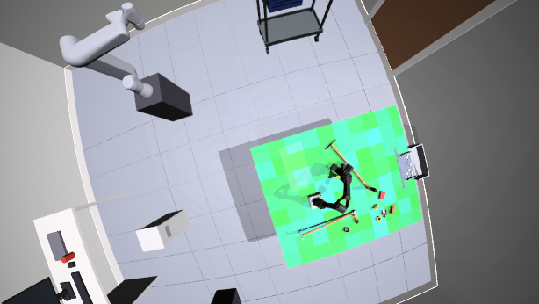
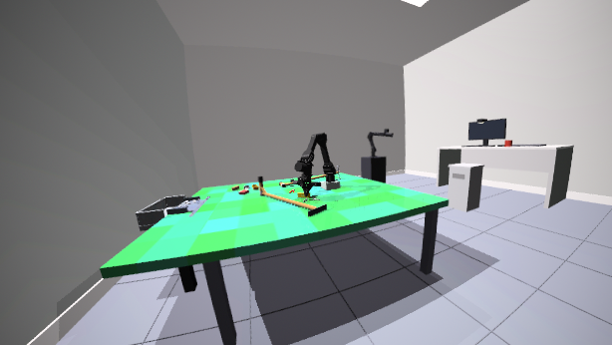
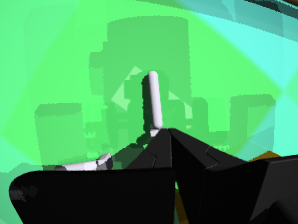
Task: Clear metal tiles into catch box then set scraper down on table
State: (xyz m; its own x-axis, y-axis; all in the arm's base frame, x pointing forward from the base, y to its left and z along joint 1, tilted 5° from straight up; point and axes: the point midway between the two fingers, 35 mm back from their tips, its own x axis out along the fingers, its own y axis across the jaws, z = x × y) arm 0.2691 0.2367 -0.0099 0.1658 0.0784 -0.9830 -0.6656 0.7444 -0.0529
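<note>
On the green-and-turquoise table (image 1: 303, 246) (image 2: 239, 219) there lie a long wooden-handled tool (image 1: 351, 166) (image 2: 291, 200) (its head is dark) and, close to one end of it, a red block (image 1: 382, 194) (image 2: 243, 191).

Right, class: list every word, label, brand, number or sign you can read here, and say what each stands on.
None can be read in any view.
The monitor shows a dark screen, no legible text.
Any marks on the small table items are too small to read.

1. On the table (image 1: 298, 256) (image 2: 269, 241), with a T-headed tool (image 1: 338, 153) (image 2: 286, 199) to the left of the arm's base (image 1: 311, 206) (image 2: 326, 186) and another long-handled tool (image 1: 326, 225) to the right.
2. At the far edge, with the bench plate (image 1: 403, 170) before the catch box (image 1: 426, 169) (image 2: 149, 219).
</note>
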